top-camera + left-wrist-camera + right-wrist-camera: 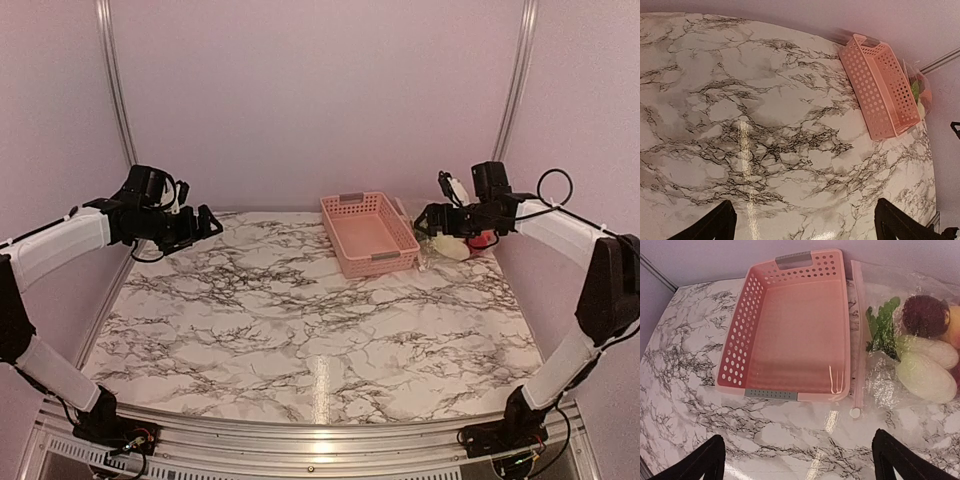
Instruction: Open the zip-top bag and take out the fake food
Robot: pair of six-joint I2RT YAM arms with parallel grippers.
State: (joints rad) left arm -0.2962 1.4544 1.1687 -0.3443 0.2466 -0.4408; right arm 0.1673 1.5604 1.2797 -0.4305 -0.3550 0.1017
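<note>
The clear zip-top bag (pixel 890 390) lies flat on the marble table, right of the pink basket, its zip strip (pixel 858 340) running along the basket's side with the slider (pixel 855 413) at the near end. The fake food shows through it: a green leafy piece (pixel 882 325), a dark red piece (pixel 925 315) and pale pieces (pixel 925 375). My right gripper (pixel 799 455) hovers open above the bag's near corner, holding nothing. In the top view it (pixel 432 218) partly hides the bag (pixel 455 247). My left gripper (pixel 205 222) is open and raised at the far left, away from the bag (pixel 919 95).
An empty pink perforated basket (pixel 345 205) with grey handles stands at the back centre of the table, also in both wrist views (pixel 865 85) (pixel 740 340). Lilac walls with metal rails (pixel 115 90) close in the back and sides.
</note>
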